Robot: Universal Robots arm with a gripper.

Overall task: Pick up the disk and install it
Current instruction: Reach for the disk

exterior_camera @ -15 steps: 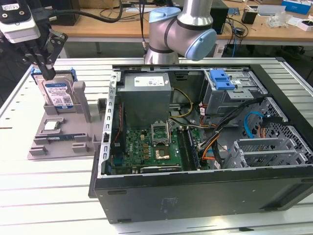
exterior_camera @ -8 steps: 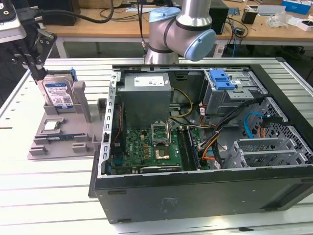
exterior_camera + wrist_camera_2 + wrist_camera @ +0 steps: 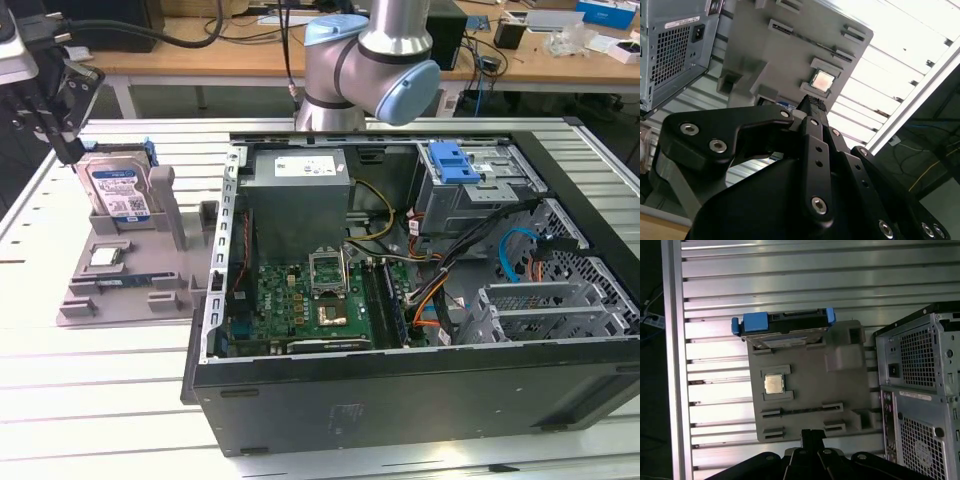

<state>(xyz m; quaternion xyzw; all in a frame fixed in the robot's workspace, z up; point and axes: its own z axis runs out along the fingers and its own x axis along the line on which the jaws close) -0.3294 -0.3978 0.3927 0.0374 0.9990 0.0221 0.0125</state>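
Observation:
The disk [image 3: 118,190], a silver drive with a white-and-blue label in a blue bracket, stands upright in a slot at the back of the grey holder [image 3: 130,290], at the exterior view's left. In the first wrist view I see the disk [image 3: 785,330] edge-on from above. My black gripper [image 3: 68,150] hangs just above and to the left of the disk's top corner without touching it. In both wrist views its fingers [image 3: 810,434] [image 3: 812,102] meet with nothing between them.
A small square processor chip [image 3: 105,256] [image 3: 774,383] lies on the holder in front of the disk. The open computer case [image 3: 400,380] lies right of the holder, with a blue clip [image 3: 455,160] on its drive cage at the back. The slatted metal table [image 3: 790,270] extends around.

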